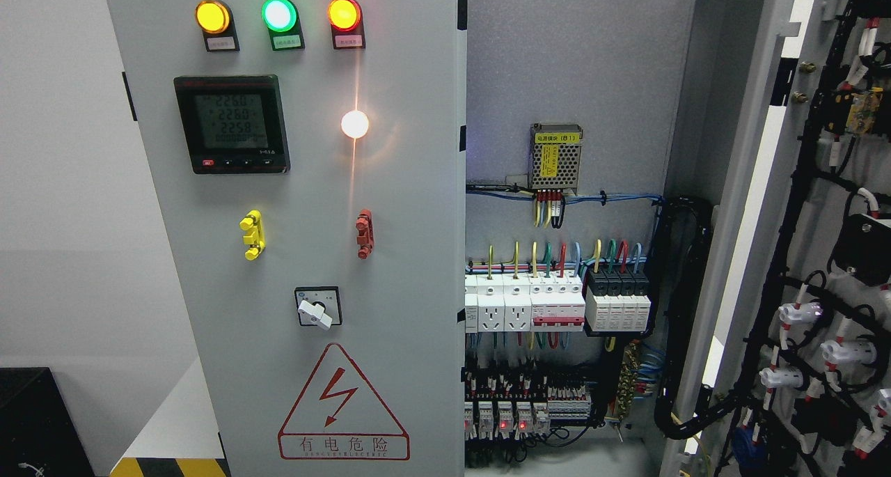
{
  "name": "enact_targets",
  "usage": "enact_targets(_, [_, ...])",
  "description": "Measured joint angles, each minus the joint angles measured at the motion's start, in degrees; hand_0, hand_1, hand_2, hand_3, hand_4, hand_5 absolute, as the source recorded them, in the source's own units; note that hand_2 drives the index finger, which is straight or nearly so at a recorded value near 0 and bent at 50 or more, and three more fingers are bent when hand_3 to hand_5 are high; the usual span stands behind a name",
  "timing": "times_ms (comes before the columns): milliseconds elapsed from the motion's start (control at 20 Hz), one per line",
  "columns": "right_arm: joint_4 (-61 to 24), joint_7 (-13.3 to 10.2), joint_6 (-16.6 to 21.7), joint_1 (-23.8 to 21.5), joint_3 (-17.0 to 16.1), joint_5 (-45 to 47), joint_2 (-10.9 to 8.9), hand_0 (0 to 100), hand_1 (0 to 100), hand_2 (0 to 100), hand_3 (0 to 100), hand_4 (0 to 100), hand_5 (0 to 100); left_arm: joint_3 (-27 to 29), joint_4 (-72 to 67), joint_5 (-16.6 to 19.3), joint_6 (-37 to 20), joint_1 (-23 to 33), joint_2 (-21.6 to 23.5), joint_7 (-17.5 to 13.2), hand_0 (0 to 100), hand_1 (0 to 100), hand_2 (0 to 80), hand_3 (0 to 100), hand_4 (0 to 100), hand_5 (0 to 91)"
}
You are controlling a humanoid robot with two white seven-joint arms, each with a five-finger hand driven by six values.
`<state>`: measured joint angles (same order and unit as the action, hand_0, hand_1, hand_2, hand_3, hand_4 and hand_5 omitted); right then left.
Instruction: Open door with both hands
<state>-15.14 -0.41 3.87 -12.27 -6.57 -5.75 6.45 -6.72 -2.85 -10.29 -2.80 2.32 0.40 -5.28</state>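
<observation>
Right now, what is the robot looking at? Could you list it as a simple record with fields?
place: grey electrical cabinet
left door: shut, faces the camera
right door: swung open, its wired inner side showing
lamps: yellow, green and red, all lit
meter: display on
rotary switch: below the meter
warning triangle: red lightning bolt
inside: breakers and coloured wires
robot hands: none in view

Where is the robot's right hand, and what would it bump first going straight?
No hand shows here, so its direction cannot be told. Reaching straight into the open cabinet, it would probably meet the white breakers first; depth is unclear.
</observation>
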Motion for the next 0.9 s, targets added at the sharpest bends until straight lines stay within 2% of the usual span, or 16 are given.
enact_targets(301, [-16.78, 0.0, 0.16, -6.61, 0.4, 0.03, -0.27, 19, 0, 0, 0, 0, 0, 0.33, -0.1, -0.24, -0.16, -1.09, -0.17, 0.41, 0, 0, 0.0, 0, 0, 0.0])
enact_targets(601, [-34.02, 0.01, 0.52, -10.69, 1.74, 0.05, -0.42, 19, 0, 0, 0, 0, 0, 0.53, -0.08, -0.3, -0.35, -1.89, -0.26, 0.04, 0, 0, 0.0, 0, 0, 0.0])
enact_targets(902, [-47.11, 0.01, 4.76, -12.38, 3.77, 0.12, -0.57, 19, 0, 0, 0, 0, 0, 0.66, -0.09, -0.33, -0.04, -2.17, -0.31, -0.05, 0, 0, 0.0, 0, 0, 0.0])
